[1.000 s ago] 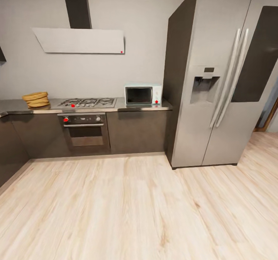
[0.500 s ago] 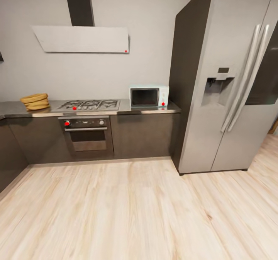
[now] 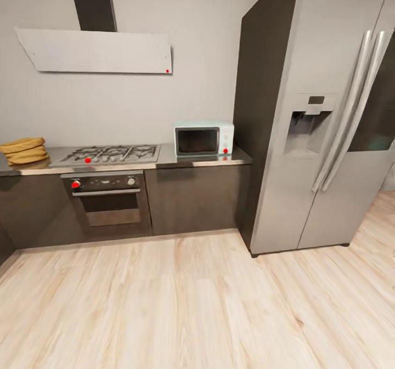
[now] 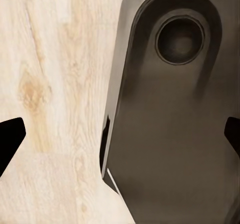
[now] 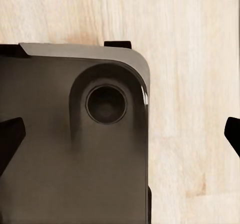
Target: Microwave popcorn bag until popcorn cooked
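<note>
My left claw point(image 4: 120, 134) and right claw point(image 5: 120, 134) are both spread wide, empty, hanging over my dark base point(image 4: 175, 134) and the wood floor point(image 3: 192, 303). Ahead, the bag point(image 3: 23, 151) sits on the countertop point(image 3: 164, 160), left of the hob point(image 3: 109, 153); the microwave point(image 3: 203, 138) stands beside the fridge point(image 3: 323, 111).

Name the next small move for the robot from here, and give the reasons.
Probably roll the base forward and left toward the popcorn bag, which sits at the far left end of the countertop, left of the hob. A wide stretch of wood floor lies before the cabinets, so nothing is within reach. The microwave, door shut, can wait.
</note>
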Robot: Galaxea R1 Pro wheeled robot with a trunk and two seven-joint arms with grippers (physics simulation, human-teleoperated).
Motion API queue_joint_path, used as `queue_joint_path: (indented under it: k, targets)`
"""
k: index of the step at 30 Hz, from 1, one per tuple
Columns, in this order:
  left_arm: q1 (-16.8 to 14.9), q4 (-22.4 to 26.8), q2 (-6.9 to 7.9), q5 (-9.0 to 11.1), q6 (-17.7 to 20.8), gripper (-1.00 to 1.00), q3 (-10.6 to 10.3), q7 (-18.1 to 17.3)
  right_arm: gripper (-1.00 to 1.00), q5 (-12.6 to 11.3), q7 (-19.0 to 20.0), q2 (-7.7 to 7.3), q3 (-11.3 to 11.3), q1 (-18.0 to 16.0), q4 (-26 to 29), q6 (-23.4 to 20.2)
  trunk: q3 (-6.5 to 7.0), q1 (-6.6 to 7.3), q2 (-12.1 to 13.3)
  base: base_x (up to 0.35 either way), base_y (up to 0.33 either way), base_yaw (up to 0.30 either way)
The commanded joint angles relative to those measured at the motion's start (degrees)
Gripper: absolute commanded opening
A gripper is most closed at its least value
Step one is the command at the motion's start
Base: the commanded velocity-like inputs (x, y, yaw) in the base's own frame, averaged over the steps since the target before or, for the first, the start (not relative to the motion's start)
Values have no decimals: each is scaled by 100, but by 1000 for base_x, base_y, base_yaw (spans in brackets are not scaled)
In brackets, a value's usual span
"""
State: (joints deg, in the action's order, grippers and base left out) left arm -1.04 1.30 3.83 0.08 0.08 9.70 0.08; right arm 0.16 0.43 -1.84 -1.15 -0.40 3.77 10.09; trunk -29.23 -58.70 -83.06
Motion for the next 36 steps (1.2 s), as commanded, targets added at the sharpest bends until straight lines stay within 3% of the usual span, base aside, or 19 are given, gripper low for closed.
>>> queue_joint_path:
  k: [1, 29, 36]
  targets:
    - [-1, 2, 1, 1, 1, 100, 31, 1, 100, 2, 5, 0, -10, -4, -6, 20, -5, -3, -2, 330, 29, -225]
    - [-1, 2, 4, 2, -3, 100, 31, 1, 100, -16, 1, 0, -26, -4, -4, 20, -6, -3, -2, 317, 141, -15]
    - [-1, 2, 1, 3, 0, 100, 31, 1, 100, -19, 1, 0, -26, -4, -2, 20, -33, -3, -2, 325, 33, 110]
